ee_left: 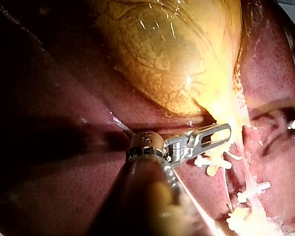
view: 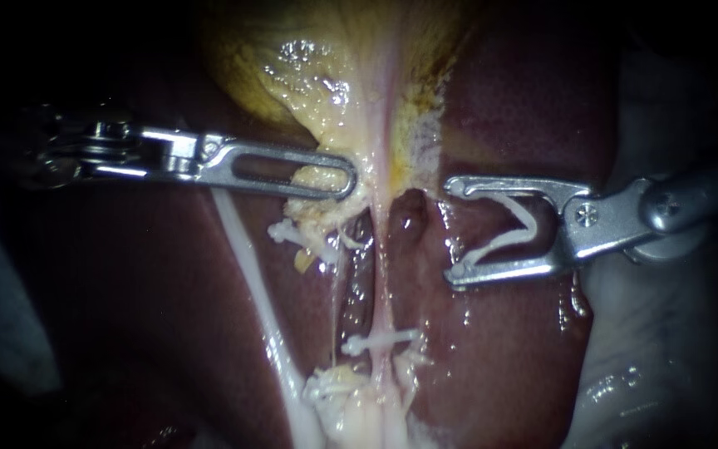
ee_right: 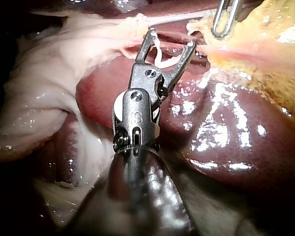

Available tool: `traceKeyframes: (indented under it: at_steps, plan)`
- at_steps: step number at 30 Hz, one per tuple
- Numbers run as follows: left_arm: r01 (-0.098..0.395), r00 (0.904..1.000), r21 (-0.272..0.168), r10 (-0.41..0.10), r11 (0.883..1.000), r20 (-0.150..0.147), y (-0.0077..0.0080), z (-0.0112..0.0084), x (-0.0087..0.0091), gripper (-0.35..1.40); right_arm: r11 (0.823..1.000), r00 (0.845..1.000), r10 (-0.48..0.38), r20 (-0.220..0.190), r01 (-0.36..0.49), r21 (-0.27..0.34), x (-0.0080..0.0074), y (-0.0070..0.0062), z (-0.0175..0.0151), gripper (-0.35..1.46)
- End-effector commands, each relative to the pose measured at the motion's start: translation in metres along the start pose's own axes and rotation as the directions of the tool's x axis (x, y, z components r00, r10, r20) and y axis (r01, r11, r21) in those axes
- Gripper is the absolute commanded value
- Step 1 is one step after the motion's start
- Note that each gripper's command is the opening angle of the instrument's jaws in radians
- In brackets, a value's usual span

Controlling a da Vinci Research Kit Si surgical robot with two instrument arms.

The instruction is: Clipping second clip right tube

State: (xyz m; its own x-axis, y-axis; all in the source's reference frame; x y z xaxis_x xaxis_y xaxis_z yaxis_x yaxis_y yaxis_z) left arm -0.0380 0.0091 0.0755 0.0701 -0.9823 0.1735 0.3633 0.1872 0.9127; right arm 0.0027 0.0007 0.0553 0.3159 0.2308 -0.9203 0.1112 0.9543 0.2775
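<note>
My right instrument (view: 452,231) comes in from the right, its jaws wide apart and holding a white V-shaped clip (view: 513,226) between them. The jaw tips are just right of the pink right tube (view: 386,274), not touching it. Lower on that tube sits a white clip (view: 380,341). My left instrument (view: 330,179) has its slotted jaws shut on yellow tissue at the neck of the gallbladder (view: 326,58). In the right wrist view the loaded clip (ee_right: 160,59) shows between the spread jaws (ee_right: 170,38). In the left wrist view the left jaws (ee_left: 219,135) pinch the yellow tissue.
A white left tube (view: 263,308) runs down from under the left instrument, with a clip (view: 292,233) on the yellow tissue beside it. Dark red liver (view: 508,349) lies on both sides. Pale wet tissue (view: 675,333) lies at the right.
</note>
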Motion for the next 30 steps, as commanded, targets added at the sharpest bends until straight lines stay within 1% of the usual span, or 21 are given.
traceKeyframes:
  at_steps: [1, 4, 6, 8, 11, 16, 17, 20, 22, 25, 30]
  plan:
    - [0.0, 1.0, 0.0, 0.0, 1.0, 0.0, 0.0, 0.0, 0.0, -0.35, 1.0, 1.0, 0.0, 0.0, 0.0, 0.0, 0.0, 0.0, 0.0, 0.5]
    - [0.0, 1.0, 0.001, 0.0, 1.0, -0.001, 0.0, -0.0002, 0.0, -0.35, 1.0, 1.0, 0.0, 0.0, 0.0, 0.0, 0.0, 0.0, 0.0, 0.5]
    - [0.001, 1.0, 0.006, -0.001, 1.0, -0.006, -0.0002, -0.0008, -0.0001, -0.35, 1.0, 1.0, 0.0, 0.0, 0.0, -0.001, 0.0, 0.0, 0.0, 0.5]
    - [0.003, 1.0, 0.003, -0.003, 1.0, -0.002, -0.0004, -0.0014, -0.0002, -0.35, 1.0, 1.0, 0.0, 0.0, 0.0, -0.001, 0.0, 0.0, 0.0, 0.5]
    - [0.007, 1.0, 0.001, -0.007, 1.0, 0.0, -0.001, -0.0029, -0.0006, -0.35, 1.0, 1.0, 0.0, 0.0, 0.0, -0.001, 0.0, 0.0, 0.0, 0.5]
    - [0.019, 0.9997, -0.011, -0.019, 1.0, 0.013, -0.0026, -0.0057, -0.0016, -0.35, 1.0, 1.0, 0.0, 0.0, 0.0, 0.0, 0.0, 0.0, 0.0, 0.5]
    - [0.021, 0.9997, -0.014, -0.021, 1.0, 0.012, -0.0028, -0.0061, -0.0018, -0.35, 1.0, 1.0, 0.0, 0.0, 0.0, -0.001, 0.0, 0.0, 0.0, 0.5]
    - [0.026, 0.9994, -0.013, -0.026, 1.0, 0.024, -0.0034, -0.0072, -0.0021, -0.35, 1.0, 1.0, 0.0, 0.0, 0.0, -0.001, 0.0, 0.0, 0.0, 0.5]
    - [0.028, 0.9993, -0.014, -0.028, 0.999, 0.025, -0.0037, -0.0077, -0.0022, -0.35, 1.0, 1.0, 0.0, 0.0, 0.0, -0.001, 0.0, 0.0, 0.0001, 0.5]
    - [0.024, 0.9993, -0.015, -0.023, 1.0, 0.03, -0.0037, -0.0079, -0.0023, -0.35, 1.0, 1.0, -0.005, 0.001, 0.005, -0.001, 0.0, 0.0, 0.0001, 0.5]
    - [0.024, 0.9993, -0.015, -0.023, 1.0, 0.03, -0.0037, -0.0078, -0.0023, -0.35, 0.999, 0.999, 0.039, 0.0, -0.039, -0.003, -0.0001, -0.0002, 0.0005, 0.5]
